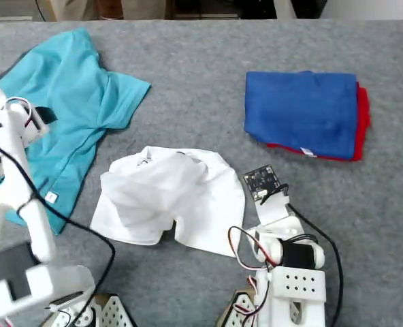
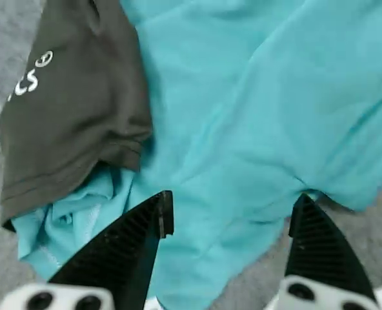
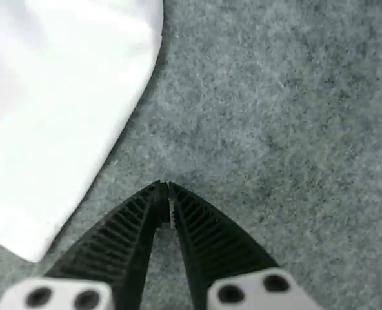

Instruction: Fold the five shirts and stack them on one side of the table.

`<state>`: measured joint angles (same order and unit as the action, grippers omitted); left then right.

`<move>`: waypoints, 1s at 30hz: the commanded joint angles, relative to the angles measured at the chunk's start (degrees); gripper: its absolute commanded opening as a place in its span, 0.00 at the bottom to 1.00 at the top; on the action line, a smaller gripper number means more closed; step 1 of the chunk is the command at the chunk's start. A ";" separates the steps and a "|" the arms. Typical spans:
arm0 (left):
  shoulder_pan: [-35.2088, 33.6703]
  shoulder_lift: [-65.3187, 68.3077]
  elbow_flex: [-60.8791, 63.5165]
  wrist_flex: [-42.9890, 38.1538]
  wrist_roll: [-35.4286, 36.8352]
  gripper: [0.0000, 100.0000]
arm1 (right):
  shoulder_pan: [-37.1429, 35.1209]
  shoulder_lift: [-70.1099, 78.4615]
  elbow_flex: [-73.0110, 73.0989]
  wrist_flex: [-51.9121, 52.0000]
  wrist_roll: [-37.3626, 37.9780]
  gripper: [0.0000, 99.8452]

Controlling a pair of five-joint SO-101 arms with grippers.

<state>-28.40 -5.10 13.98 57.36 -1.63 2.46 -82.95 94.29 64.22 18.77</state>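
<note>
The left gripper (image 2: 235, 201), jaws spread wide, is hovering over the teal shirt (image 2: 255, 97) beside a dark shirt (image 2: 75, 110). The right gripper (image 3: 164, 188), jaws closed empty, is hanging over the tabletop (image 3: 275, 97) just beside the white shirt (image 3: 55, 97). The blue shirt (image 1: 300, 112) is lying folded on the red shirt (image 1: 362, 116). The teal shirt's long axis is running far-to-near, hem nearward, and the next move is likely calling for pinching an edge to flatten it.
</note>
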 commanded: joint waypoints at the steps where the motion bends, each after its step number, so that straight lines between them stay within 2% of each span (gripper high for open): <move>1: -0.88 9.10 -3.69 -3.60 -0.79 0.29 | -0.48 -0.40 0.13 -0.62 0.44 0.00; 6: -1.85 27.03 -15.38 -3.16 -0.79 0.29 | -0.66 -0.40 0.13 -0.44 0.44 0.00; 9: -4.04 37.41 -26.55 0.53 -1.14 0.22 | -0.66 -0.40 0.13 -0.44 0.44 0.00; 18: -14.42 63.60 -73.23 15.65 -1.23 0.02 | -0.66 -0.40 0.13 -0.44 0.44 0.00; 25: -21.63 73.45 -110.59 23.74 -3.25 0.03 | -0.66 -0.40 0.13 -0.44 0.44 0.00; 30: -22.51 69.76 -109.80 27.69 -8.00 0.03 | -0.66 -0.40 0.13 -0.44 0.44 0.00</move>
<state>-50.20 68.84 -91.78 82.59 -7.87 2.46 -82.95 94.29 64.22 18.77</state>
